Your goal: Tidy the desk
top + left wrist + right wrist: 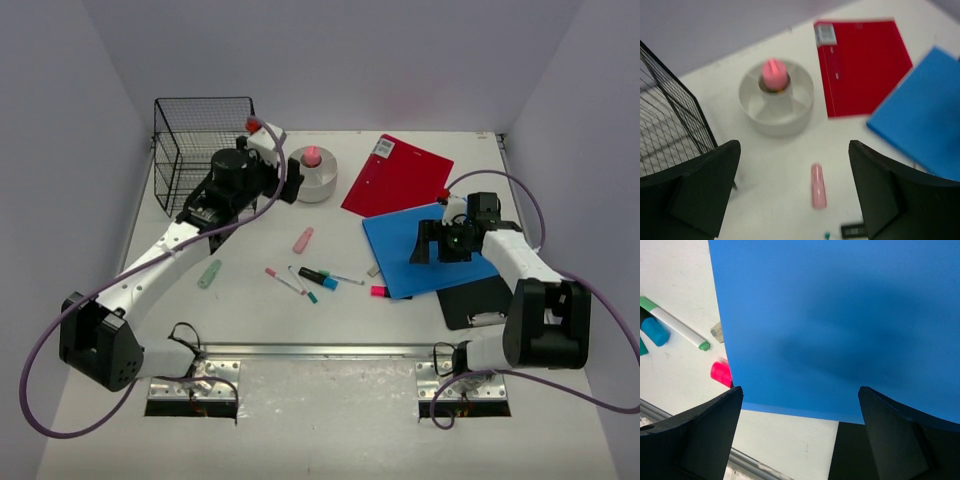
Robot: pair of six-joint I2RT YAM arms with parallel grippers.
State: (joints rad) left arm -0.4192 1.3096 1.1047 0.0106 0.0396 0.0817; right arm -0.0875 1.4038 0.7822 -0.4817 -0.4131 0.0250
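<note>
**Top external view.** The off-white table, edged at the front by a silver rail, carries a black wire basket at far left. Beside the basket stands a round white organiser, with a red folder farther right. A blue folder meets the red one's near edge and covers the far part of a black clipboard. Loose at mid-table lie a pink tube, a mint-green tube, several markers and a small magenta piece. Only this view shows both arms, the rail's full run and the green tube.

**Left wrist view (blurred).** The left claw is released, its dark fingers wide apart with nothing between them. The table lies below it, apart from the fingers. The pink tube lies on the table in the gap and the organiser lies ahead. This view shows the organiser's divided compartments and the rounded pink object on its central hub.

**Right wrist view.** The right claw is likewise released and grasps nothing. It hangs over the blue folder's near edge, so the folder lies between claw and table. Bare table appears only to the left of and below the sheet. A green-tipped marker lies there, and the magenta piece touches the folder's edge. Whether the fingers touch the folder cannot be told.
</note>
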